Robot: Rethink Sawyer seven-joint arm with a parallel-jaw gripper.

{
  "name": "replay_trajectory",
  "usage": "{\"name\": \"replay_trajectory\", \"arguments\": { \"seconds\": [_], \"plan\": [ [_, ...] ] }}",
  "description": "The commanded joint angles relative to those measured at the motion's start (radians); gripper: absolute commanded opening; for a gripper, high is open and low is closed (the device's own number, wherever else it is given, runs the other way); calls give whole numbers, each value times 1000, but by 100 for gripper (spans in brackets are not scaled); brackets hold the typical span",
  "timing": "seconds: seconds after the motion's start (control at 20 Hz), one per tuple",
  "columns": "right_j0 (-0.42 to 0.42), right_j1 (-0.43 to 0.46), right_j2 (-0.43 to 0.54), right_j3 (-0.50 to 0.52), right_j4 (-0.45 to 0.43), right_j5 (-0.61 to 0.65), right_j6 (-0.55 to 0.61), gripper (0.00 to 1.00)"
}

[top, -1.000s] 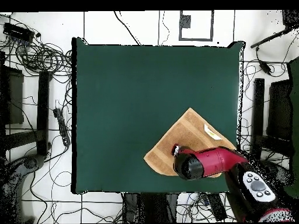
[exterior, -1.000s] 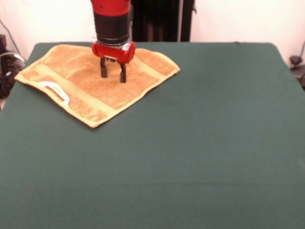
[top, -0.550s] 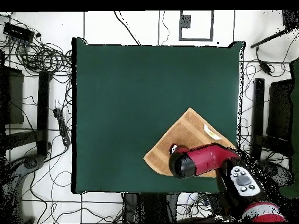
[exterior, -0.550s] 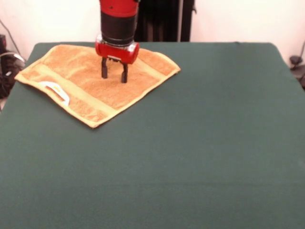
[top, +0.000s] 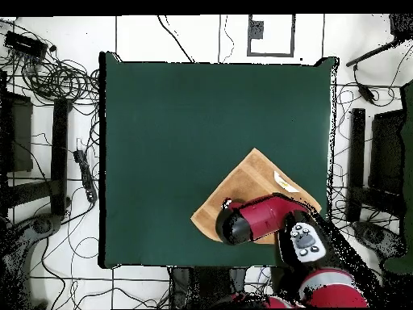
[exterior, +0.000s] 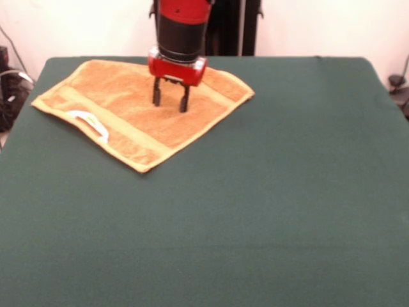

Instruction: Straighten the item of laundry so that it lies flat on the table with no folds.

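Dark green cloth covers the whole desk (exterior: 268, 204), and nearly all of it lies bare. Tucked into one corner region of the desk is the towel (exterior: 121, 125), an orange-tan terry piece turned at an angle, so one of its corners points out toward the desk's open middle. A pale woven band (exterior: 108, 118) runs along near one end of the towel, and a white label (exterior: 89, 121) sits at that same edge.

Now the tool (exterior: 170, 102): it hangs straight down over the towel's middle, two dark fingers (exterior: 156, 96) standing apart, tips at or just on the pile, nothing caught between them. From overhead, the red arm (top: 258, 218) covers that part of the towel, so I can't tell from there whether the tips are pressing.

The towel looks nearly flat already, though the label edge seems slightly raised or turned. My read is that this is light, limp, grippy cloth; it is sliding in one piece with the fingers rather than bunching. The sensible hold would be a corner or hem, pinching a thin layer, not the thick middle where the fingers only push the whole towel along.
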Motion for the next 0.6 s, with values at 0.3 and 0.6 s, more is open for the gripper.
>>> {"name": "replay_trajectory", "arguments": {
  "seconds": [0.3,0.6],
  "plan": [
    [208,73,-14,44,283,-193,312,100],
    [198,81,-11,63,354,-260,243,100]
  ]
}}
